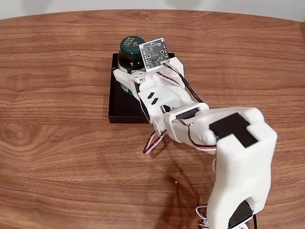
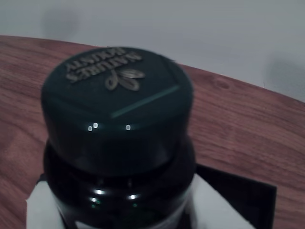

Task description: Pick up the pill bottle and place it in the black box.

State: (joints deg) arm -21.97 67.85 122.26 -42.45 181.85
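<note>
The dark green pill bottle [image 1: 131,47] stands upright over the far left part of the black box [image 1: 121,107] in the fixed view. My gripper [image 1: 131,72] reaches it from the lower right, its jaws shut on the bottle's body below the cap. In the wrist view the embossed cap of the pill bottle [image 2: 116,105] looms close, and white fingers [image 2: 40,210] press against both sides of its body. A corner of the black box [image 2: 248,200] shows behind it on the right. Whether the bottle's base rests on the box floor is hidden.
The brown wooden table [image 1: 57,143] stretches on all sides of the box. My white arm [image 1: 228,143] crosses the lower right, with loose wires [image 1: 153,140] hanging beside the box's near edge. A pale wall [image 2: 190,28] stands behind the table.
</note>
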